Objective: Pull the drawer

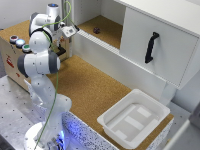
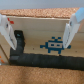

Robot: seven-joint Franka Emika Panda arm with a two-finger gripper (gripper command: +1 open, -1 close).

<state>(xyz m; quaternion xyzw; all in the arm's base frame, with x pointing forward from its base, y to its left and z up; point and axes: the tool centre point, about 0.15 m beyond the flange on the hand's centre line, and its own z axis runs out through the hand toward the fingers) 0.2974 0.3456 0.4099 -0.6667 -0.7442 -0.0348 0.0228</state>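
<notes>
White tray (image 1: 134,119) empty on cork tabletop (image 1: 85,85), near drawer (image 1: 160,45).

- No word, brand name or number can be read in either view.
- The one clear sign is a blue pixel-art alien figure (image 2: 55,46), in the manner of an old arcade game, printed on the pale wooden panel (image 2: 40,30) seen in the wrist view; it sits at about four o'clock from the panel's middle.
- On the side of the wooden box (image 1: 11,59) at about nine o'clock in the exterior view there are small red marks (image 1: 9,61), too blurred to read as letters or a symbol.
</notes>
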